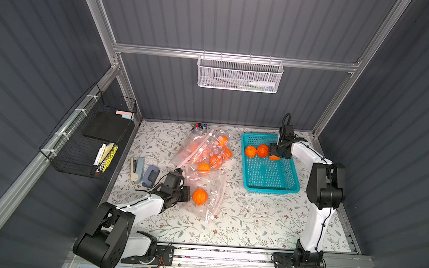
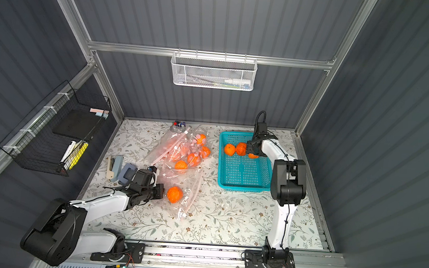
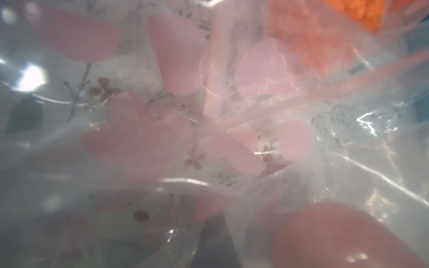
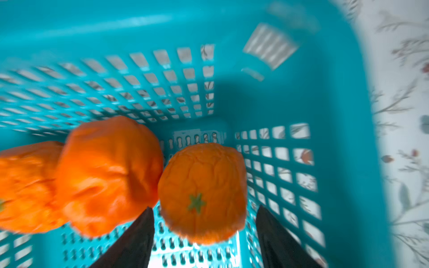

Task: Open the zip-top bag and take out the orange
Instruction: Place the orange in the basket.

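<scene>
Evidently, right gripper (image 4: 204,207) stood wide around 1 orange (image 4: 202,185) in the basket (image 4: 336,116); left gripper (image 1: 187,193) was closed at the bag (image 1: 216,190).

A clear bag (image 1: 211,183) with pale pink dots and a pink zip strip lies crumpled on the bench just toward 8 o'clock of its middle. The strip runs along its 3 o'clock edge, and a bright, wrinkled orange (image 1: 200,196) sits at its 9 o'clock side; whether it is inside the film or at the mouth cannot be told. More bags (image 1: 196,149), heaped at 11 o'clock, hold several oranges (image 1: 215,161) behind the plastic, and three loose ones lie close together along the 12 o'clock end of the teal basket (image 1: 269,190) at 2 o'clock.
</scene>
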`<move>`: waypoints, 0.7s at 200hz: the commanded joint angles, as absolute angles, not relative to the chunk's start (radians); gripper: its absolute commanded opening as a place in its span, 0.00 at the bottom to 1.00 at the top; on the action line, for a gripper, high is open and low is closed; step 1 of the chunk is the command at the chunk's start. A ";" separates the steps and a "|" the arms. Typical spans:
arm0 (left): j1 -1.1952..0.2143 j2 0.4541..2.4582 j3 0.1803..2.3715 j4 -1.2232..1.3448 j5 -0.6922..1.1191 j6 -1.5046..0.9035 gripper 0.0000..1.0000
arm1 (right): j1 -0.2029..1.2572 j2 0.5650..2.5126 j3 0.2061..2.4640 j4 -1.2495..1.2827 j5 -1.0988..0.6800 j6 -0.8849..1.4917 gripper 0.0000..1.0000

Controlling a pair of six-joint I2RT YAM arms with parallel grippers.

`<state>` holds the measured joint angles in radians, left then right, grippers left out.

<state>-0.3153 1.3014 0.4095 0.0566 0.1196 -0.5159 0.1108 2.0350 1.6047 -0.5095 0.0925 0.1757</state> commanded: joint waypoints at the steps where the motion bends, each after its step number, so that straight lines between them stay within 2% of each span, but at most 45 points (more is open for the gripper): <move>1: -0.316 1.334 0.397 -0.035 0.120 -0.495 0.00 | 0.109 1.885 1.572 -0.529 0.052 0.185 0.69; 30: -0.317 1.331 0.393 -0.035 0.118 -0.495 0.00 | 0.148 1.640 1.344 -0.372 -0.158 0.189 0.61; 46: -0.317 1.328 0.392 -0.034 0.118 -0.495 0.00 | 0.196 1.509 1.191 -0.257 -0.324 0.187 0.49; 60: -0.317 1.328 0.391 -0.034 0.118 -0.495 0.00 | 0.280 1.415 1.058 -0.160 -0.417 0.172 0.38; 74: -0.317 1.328 0.391 -0.034 0.117 -0.495 0.00 | 0.406 1.349 0.954 -0.105 -0.473 0.106 0.33; 101: -0.317 1.327 0.391 -0.034 0.111 -0.497 0.00 | 0.635 1.320 0.834 -0.074 -0.492 0.002 0.28; 140: -0.317 1.322 0.390 -0.035 0.110 -0.498 0.00 | 0.768 1.396 0.770 -0.015 -0.479 -0.025 0.20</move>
